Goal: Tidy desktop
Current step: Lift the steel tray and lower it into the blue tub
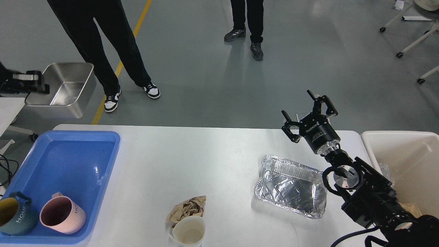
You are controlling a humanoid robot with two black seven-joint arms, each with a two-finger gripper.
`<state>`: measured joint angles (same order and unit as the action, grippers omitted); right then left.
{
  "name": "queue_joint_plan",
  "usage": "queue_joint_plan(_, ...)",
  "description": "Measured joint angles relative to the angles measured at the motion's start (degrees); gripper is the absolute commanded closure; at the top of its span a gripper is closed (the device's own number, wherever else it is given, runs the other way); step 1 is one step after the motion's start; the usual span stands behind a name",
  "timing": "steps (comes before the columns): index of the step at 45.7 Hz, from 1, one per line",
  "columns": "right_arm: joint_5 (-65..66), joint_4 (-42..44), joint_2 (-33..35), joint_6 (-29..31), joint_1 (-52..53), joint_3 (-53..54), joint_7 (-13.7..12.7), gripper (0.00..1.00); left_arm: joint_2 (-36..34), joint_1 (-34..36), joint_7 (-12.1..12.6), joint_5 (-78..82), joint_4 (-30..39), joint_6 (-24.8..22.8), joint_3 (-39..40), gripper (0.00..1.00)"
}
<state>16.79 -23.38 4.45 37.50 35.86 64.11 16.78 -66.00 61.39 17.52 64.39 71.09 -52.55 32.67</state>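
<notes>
Fingers spread wide and empty, the right gripper (pixel 310 115) hovers above the white desktop's (pixel 212 157) far edge beside a foil tray (pixel 291 187), likely light, thin and easily crushed, best pinched at its rolled rim; the left gripper holds a steel basin by its rim.

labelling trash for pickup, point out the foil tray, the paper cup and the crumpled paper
foil tray (pixel 289 190): head view, on its creased bottom
paper cup (pixel 189 232): head view, on its inner wall
crumpled paper (pixel 188 208): head view, on the middle of the brown wad
</notes>
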Motion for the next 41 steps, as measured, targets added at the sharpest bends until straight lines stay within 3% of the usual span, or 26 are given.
queue_joint_plan(8, 0.0, 0.0, 0.1, 0.0, 0.0, 0.0, 0.0, 0.0, 3.7, -11.3, -14.7, 11.1, -19.6, 14.2, -0.5, 1.0)
queue_joint_plan(13, 0.0, 0.0, 0.0, 0.1, -0.3, -0.1, 0.1, 0.0, 9.7, -14.1, -18.5, 12.2, -30.6, 18.9, -0.7, 1.0)
queue_joint_plan(23, 0.0, 0.0, 0.0, 0.1, -0.9, -0.2, 0.1, 0.0, 21.2, -14.6, -21.7, 11.3, -43.9, 27.2, -5.5, 0.98)
queue_joint_plan(41, 0.0, 0.1, 0.3, 0.3, -1.4, -0.3, 0.1, 0.0, 31.6, -14.6, -22.1, 9.7, -52.2, 33.5, -13.6, 0.95)
